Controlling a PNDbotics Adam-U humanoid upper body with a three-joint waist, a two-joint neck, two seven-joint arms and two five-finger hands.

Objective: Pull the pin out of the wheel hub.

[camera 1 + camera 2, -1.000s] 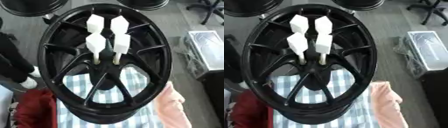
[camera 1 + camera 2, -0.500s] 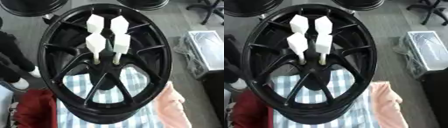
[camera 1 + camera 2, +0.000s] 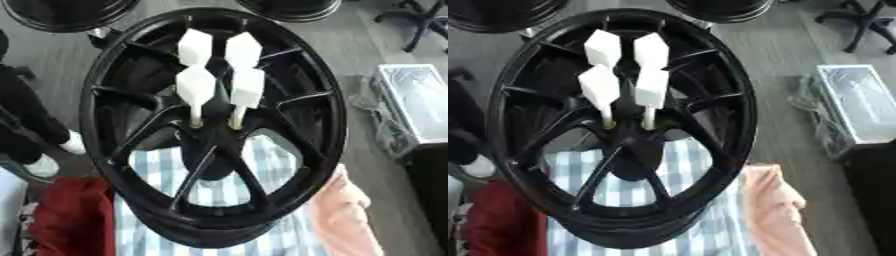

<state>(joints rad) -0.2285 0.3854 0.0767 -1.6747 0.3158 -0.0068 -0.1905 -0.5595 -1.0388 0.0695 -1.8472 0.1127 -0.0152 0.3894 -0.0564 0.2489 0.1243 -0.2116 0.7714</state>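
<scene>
A: Left eye view first. Where is the work?

B: A black wheel hub (image 3: 214,127) fills the middle, lying flat on a blue-and-white checked cloth (image 3: 175,175). Four white pins with faceted heads sit in a cluster above its centre. The two nearer ones, the left front pin (image 3: 196,91) and the right front pin (image 3: 246,93), run down on thin stems into the boss where the spokes meet. The left rear pin (image 3: 194,47) and the right rear pin (image 3: 242,50) stand just behind them.

A: Any robot hand on them?

B: None. Neither the left nor the right robot hand shows here, so I cannot tell how far open either one is, or whether it has hold of anything.

A: Right eye view, then.

B: Much the same. The hub's rim (image 3: 741,107) is whole in this view, and all four white heads are in place, the stems of the front pair meeting the dark centre. A red cloth (image 3: 496,220) lies at the lower left and a pink cloth (image 3: 772,205) at the lower right. Again no robot hand.

A: So how far along is it?

B: By my reading, nothing is done yet: every pin looks seated and nothing is reaching for one. The stems of the rear pair are hidden behind the front heads, so whether those two are fully home I cannot say. What is left is the whole job: bring a hand in, take a pin by its head and draw it out along its stem.
</scene>
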